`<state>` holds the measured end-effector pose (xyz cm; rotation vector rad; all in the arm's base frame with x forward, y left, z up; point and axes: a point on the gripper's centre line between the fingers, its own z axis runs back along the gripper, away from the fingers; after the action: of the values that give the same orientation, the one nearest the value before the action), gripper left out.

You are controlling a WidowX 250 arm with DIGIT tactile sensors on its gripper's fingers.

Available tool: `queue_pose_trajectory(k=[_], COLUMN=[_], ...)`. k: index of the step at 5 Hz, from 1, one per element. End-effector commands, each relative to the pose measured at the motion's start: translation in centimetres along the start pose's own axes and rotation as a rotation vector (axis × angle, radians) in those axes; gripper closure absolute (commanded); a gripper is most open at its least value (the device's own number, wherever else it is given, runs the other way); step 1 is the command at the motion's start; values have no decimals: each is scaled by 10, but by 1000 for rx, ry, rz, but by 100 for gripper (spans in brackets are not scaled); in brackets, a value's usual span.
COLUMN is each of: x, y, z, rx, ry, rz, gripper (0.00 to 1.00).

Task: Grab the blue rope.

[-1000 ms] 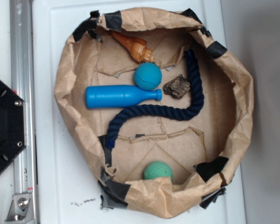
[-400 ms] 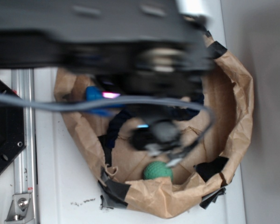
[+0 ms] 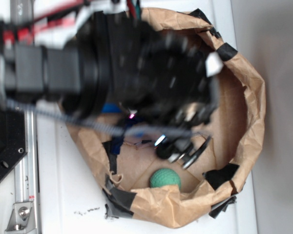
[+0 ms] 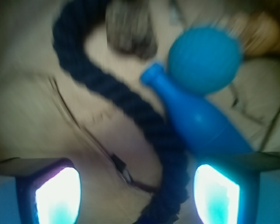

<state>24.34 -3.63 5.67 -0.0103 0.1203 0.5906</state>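
The gripper hangs wide open and holds nothing, its two fingers glowing at the lower corners of the wrist view. That view shows the blue rope snaking across the paper floor and passing between the fingers, closer to the right one, beside the blue bottle, a blue ball and a dark lump. In the exterior view the blurred arm covers most of the paper basket, leaving only a bit of rope at its lower left and a green ball.

You have one blue rope, one blue bottle, one teal ball, one green ball, one rock-like lump, inside one paper-lined basket.
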Motion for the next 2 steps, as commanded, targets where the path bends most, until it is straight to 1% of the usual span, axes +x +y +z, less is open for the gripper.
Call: queue_pose_trajectory(k=[1, 2], x=[-29, -12], y=[17, 14], z=[-31, -42], rx=[20, -12], ry=[2, 40], rz=[-92, -312], gripper=[0, 0])
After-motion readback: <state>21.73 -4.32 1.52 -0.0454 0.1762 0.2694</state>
